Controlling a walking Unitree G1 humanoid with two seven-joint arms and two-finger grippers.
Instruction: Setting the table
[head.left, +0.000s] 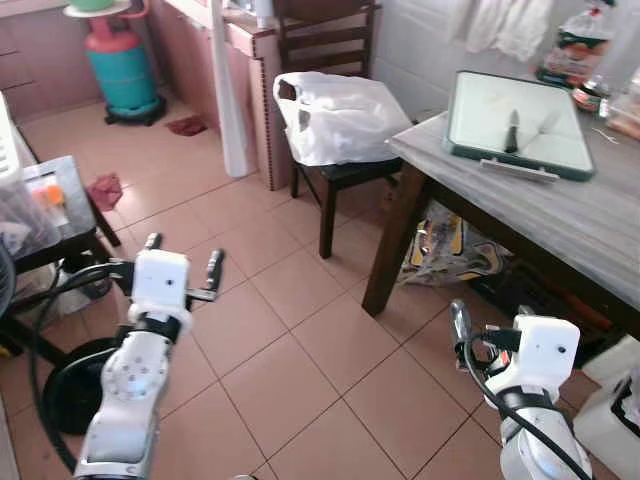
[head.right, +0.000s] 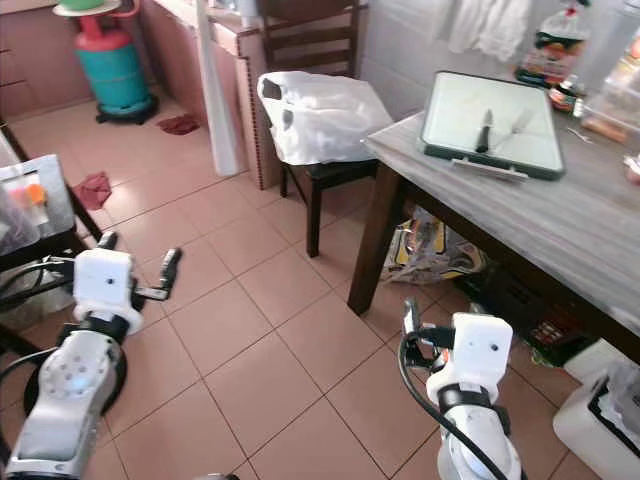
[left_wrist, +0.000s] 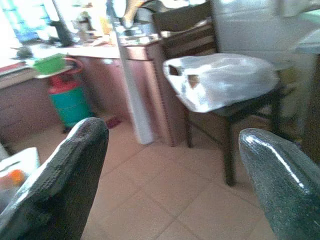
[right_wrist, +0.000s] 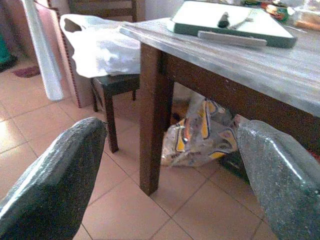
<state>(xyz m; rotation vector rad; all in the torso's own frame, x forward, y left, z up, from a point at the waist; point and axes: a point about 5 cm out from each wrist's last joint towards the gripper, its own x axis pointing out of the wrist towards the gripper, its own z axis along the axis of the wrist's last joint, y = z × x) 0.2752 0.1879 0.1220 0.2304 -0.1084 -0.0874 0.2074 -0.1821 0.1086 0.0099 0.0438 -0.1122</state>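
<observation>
Table (head.left: 560, 215), grey wood-grain top on dark legs, far right: nothing laid yet, so setting is all ahead, I judge. One green-rimmed white tray (head.left: 515, 122) on it, holding one black-handled knife (head.left: 511, 130) and a silver fork. One dark wooden chair (head.left: 330, 60). My left gripper (head.left: 182, 254) and right gripper (right_wrist: 165, 185): both spread, empty.

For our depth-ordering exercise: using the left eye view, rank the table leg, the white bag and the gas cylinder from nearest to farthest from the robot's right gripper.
From the right gripper:
1. Table leg, just ahead, at the table's near corner.
2. White bag, on the chair seat beyond the leg.
3. Gas cylinder, far across the floor, toward the robot's left.
</observation>
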